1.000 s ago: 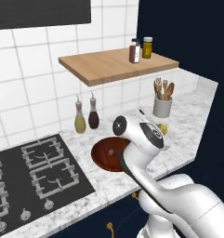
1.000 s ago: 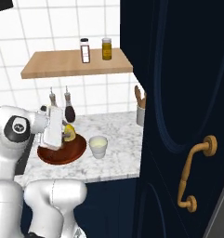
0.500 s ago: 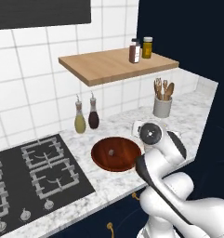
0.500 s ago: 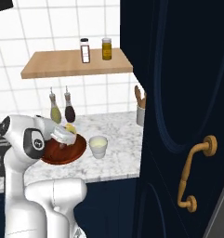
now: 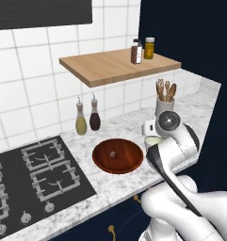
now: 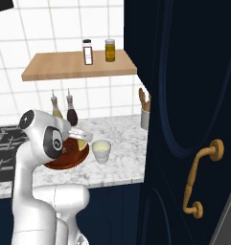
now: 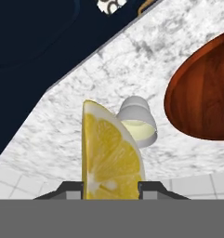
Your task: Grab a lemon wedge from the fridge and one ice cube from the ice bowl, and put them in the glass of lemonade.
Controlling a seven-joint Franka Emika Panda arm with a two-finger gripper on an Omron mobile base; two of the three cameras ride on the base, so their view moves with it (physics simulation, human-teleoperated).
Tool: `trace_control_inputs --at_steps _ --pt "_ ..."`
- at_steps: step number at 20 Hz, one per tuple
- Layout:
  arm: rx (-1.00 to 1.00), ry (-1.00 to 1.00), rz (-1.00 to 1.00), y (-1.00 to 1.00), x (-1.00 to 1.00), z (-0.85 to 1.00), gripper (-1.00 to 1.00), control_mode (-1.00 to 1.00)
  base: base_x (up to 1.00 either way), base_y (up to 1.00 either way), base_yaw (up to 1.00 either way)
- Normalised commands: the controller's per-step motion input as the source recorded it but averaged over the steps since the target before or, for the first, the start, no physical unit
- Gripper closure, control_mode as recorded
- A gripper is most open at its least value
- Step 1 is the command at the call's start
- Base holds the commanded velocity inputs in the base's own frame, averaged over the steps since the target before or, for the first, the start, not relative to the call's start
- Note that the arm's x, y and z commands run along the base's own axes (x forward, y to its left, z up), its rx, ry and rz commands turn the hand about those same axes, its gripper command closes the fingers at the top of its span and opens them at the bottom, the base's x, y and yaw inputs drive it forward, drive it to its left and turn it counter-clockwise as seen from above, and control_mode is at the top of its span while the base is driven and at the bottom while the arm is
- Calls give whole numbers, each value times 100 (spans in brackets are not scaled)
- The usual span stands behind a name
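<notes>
The gripper (image 7: 111, 188) pinches the lemon wedge (image 7: 111, 155) above the counter near the glass of lemonade (image 7: 139, 122); next it must centre over the rim and release.

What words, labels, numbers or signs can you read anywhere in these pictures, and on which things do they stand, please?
None can be read.
The white-labelled jar on the wooden shelf: its label is too small and blurred to read.
The amber jar, the two oil bottles, the ice bowl, the glass of lemonade and the lemon wedge in the gripper show no lettering.
</notes>
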Motion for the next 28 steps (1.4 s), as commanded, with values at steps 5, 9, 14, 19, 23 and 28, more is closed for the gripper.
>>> trace_control_inputs --at_steps 5,9,14,19,23,28 --pt "5 -1 -2 -24 47 -18 100 -100 0 0 0" --pt "10 0 -3 -25 43 -15 100 -100 0 0 0" --pt "12 0 -8 -6 41 -12 100 -100 0 0 0" --pt "11 0 -6 0 43 -6 100 -100 0 0 0" --pt "1 0 0 0 29 -25 100 -100 0 0 0" --pt "0 0 0 0 19 -33 100 -100 0 0 0"
